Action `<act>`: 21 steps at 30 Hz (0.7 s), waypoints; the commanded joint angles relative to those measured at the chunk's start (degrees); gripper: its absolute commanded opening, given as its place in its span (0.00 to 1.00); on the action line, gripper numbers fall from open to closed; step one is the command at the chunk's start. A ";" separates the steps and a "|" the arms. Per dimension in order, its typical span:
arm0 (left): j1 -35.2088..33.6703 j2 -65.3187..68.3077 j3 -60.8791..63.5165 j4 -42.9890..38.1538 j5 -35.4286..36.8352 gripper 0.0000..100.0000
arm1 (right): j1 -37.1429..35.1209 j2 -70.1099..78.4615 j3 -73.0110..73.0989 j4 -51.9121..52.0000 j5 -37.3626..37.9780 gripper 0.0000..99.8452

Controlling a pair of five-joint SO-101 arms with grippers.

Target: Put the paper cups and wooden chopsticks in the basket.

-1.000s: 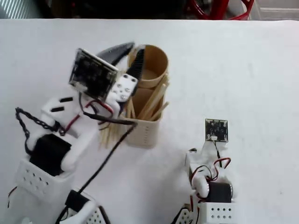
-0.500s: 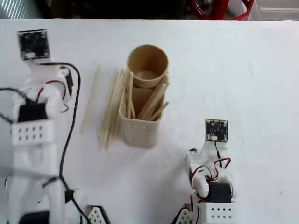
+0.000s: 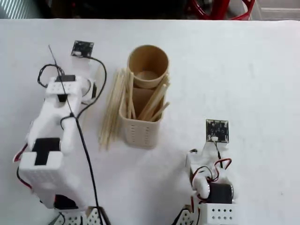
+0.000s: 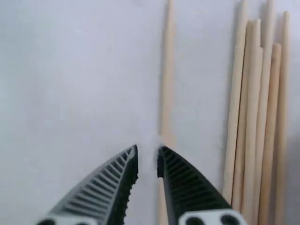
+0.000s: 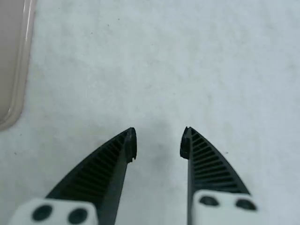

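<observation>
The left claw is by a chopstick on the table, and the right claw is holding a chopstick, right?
Not quite. The right gripper holds nothing: the right wrist view shows its jaws open over the bare table. The left gripper is indeed by a chopstick lying on the table.

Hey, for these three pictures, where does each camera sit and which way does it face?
High view: fixed above the table, looking down on the basket, paper cup and chopstick bundle; left arm and right arm show.
Left wrist view: on the left arm's wrist, looking down past the slightly open left gripper at a single chopstick.
Right wrist view: on the right arm's wrist, looking down past the open right gripper at the table.
Shared: high and left wrist views both show the chopstick bundle.
</observation>
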 commanded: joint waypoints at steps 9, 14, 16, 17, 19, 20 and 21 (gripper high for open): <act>2.15 2.51 -5.71 4.40 -3.43 0.13 | -0.22 -0.48 0.53 0.40 0.44 0.16; 1.80 3.21 -5.71 4.40 -3.43 0.13 | -0.22 -0.48 0.53 0.40 0.44 0.16; 1.80 5.14 -6.42 4.48 -3.34 0.12 | -0.22 -0.48 0.53 0.40 0.44 0.16; 1.80 6.02 -7.47 5.19 -3.34 0.12 | -0.22 -0.48 0.53 0.40 0.44 0.16; 1.63 8.13 -11.60 9.41 -2.11 0.11 | -0.22 -0.48 0.53 0.40 0.44 0.16; 1.36 9.45 -13.71 11.60 -1.67 0.11 | -0.22 -0.48 0.53 0.40 0.44 0.16; 1.27 11.21 -16.09 13.54 -1.41 0.11 | -0.22 -0.48 0.53 0.40 0.44 0.16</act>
